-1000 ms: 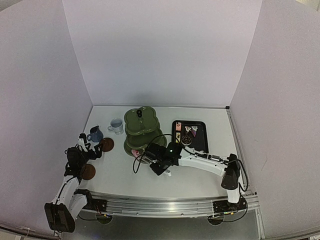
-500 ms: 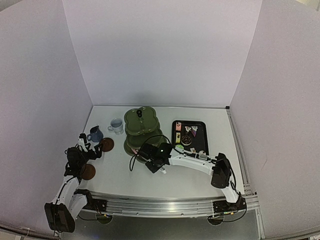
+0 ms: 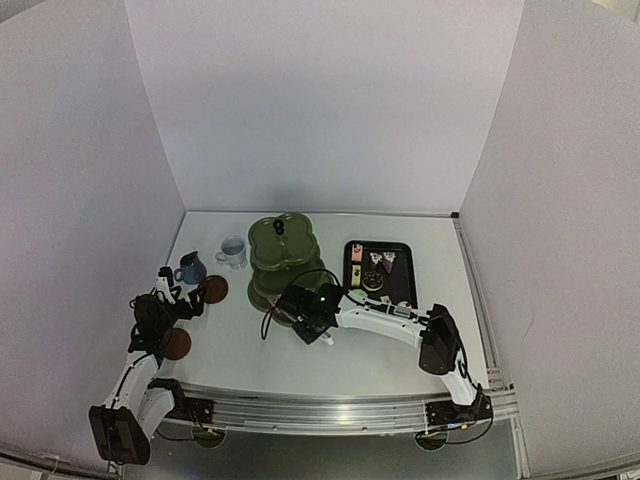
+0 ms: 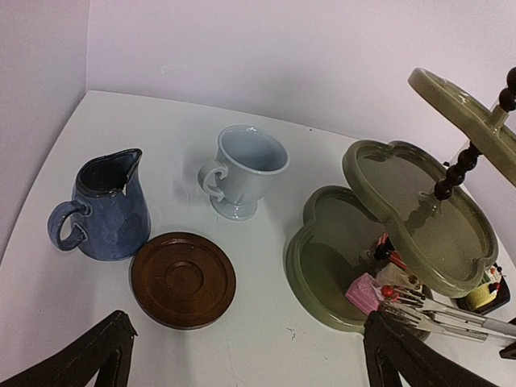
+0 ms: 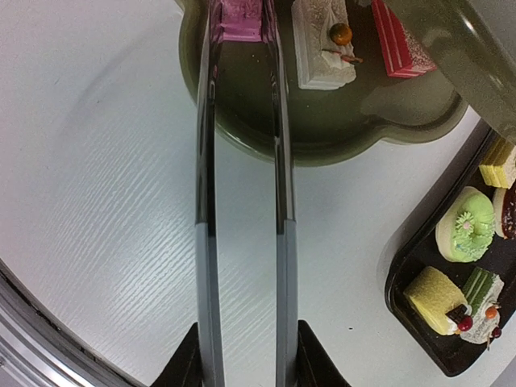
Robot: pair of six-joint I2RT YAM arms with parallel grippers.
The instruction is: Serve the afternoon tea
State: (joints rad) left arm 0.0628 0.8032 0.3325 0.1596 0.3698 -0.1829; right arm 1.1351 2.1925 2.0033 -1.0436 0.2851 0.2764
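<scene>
Though the overhead view hides it, the right claw (image 5: 246, 351) squeezes tongs (image 5: 242, 161) pinching a pink cake (image 5: 239, 18) on the stand (image 5: 339, 133) (left claw (image 4: 246, 326) spread).

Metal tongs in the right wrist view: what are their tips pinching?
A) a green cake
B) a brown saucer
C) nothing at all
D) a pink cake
D: the two tips of the metal tongs close on a pink cake at the lowest tier of the dark green stand.
</scene>
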